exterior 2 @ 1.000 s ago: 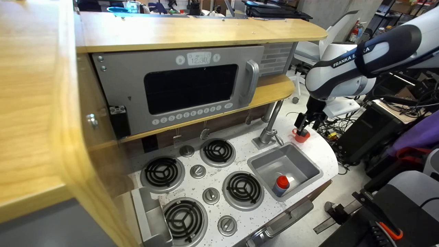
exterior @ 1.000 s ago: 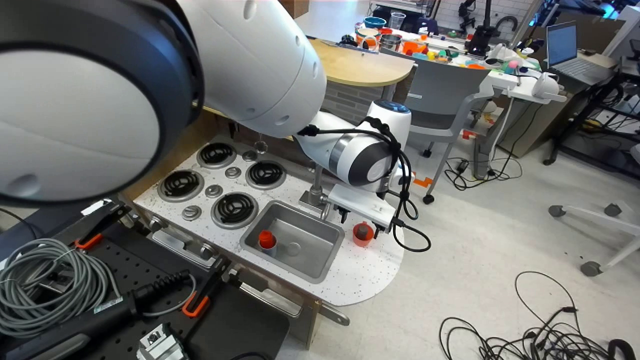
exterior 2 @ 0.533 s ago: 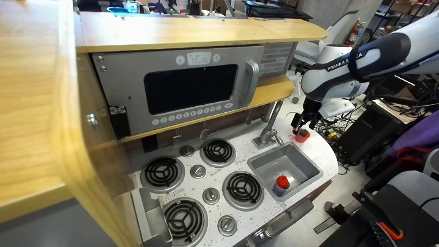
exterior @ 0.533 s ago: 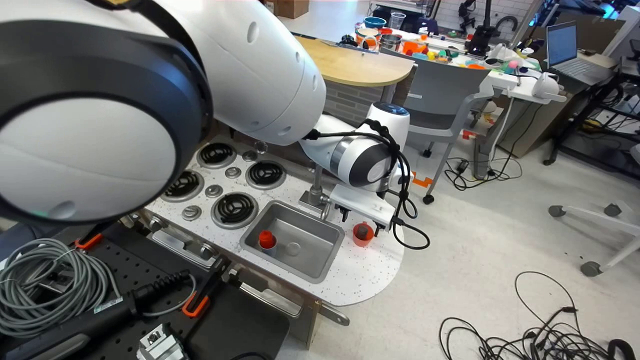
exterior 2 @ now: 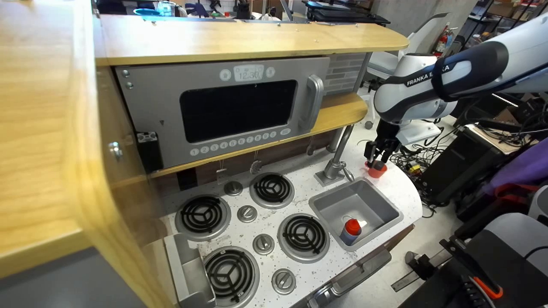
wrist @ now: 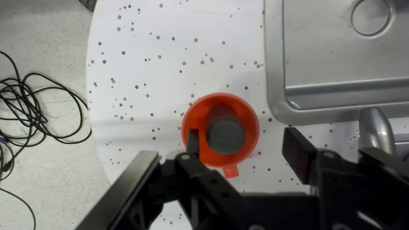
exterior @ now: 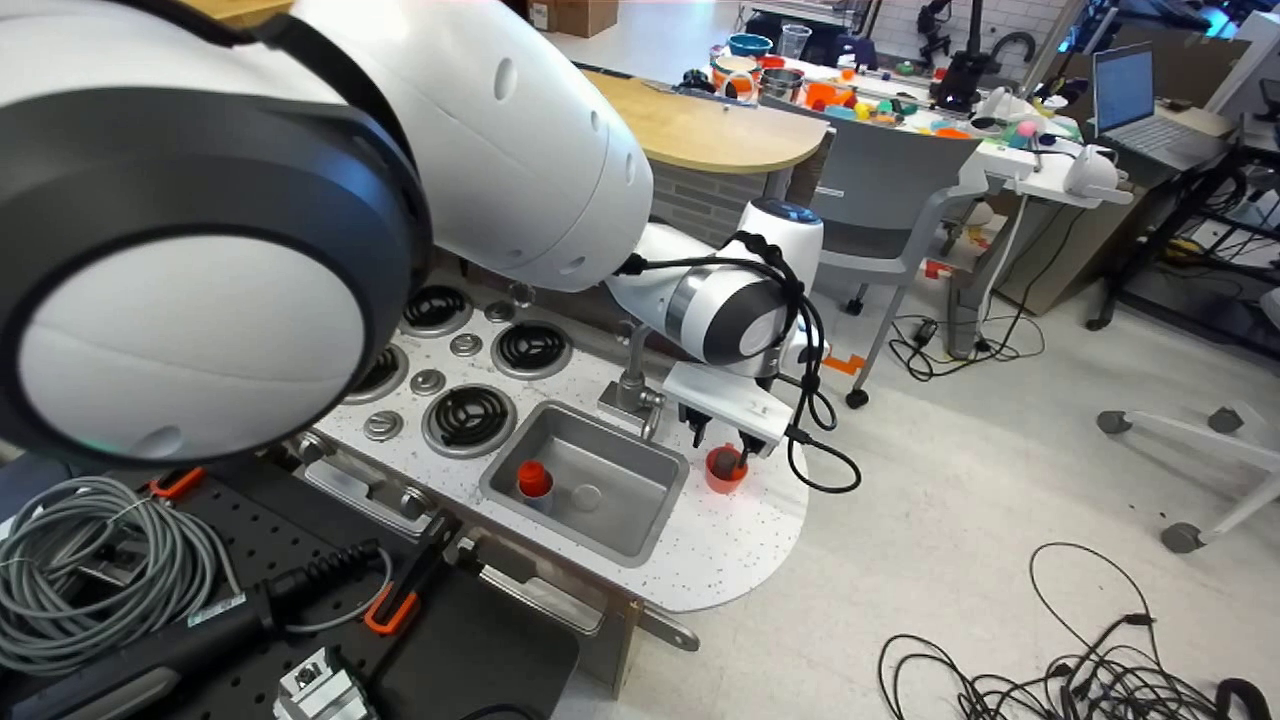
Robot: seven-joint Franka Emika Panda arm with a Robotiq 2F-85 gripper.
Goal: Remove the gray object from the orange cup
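The orange cup (wrist: 252, 127) stands on the white speckled counter, beside the sink; it shows in both exterior views (exterior: 725, 483) (exterior 2: 377, 174). The gray object (wrist: 226, 135) is a cylinder standing inside it, its round top facing up (exterior 2: 379, 165). My gripper (wrist: 244, 146) points down above the cup, also in both exterior views (exterior: 720, 449) (exterior 2: 376, 159). It is open and holds nothing. In the wrist view the left finger overlaps the cup's inside left of the gray object. The right finger is right of the cup. Finger height relative to the rim is unclear.
The metal sink (wrist: 274, 80) lies right beside the cup, with a red-topped container (exterior 2: 352, 231) in it. The faucet (exterior 2: 334, 169) and its handle (wrist: 377, 129) stand close to my right finger. The counter's rounded edge (wrist: 89, 95) is on the other side.
My gripper has shifted slightly sideways over the cup, a little left in exterior view 2. The upper arm has moved too. The cup and gray object have not moved.
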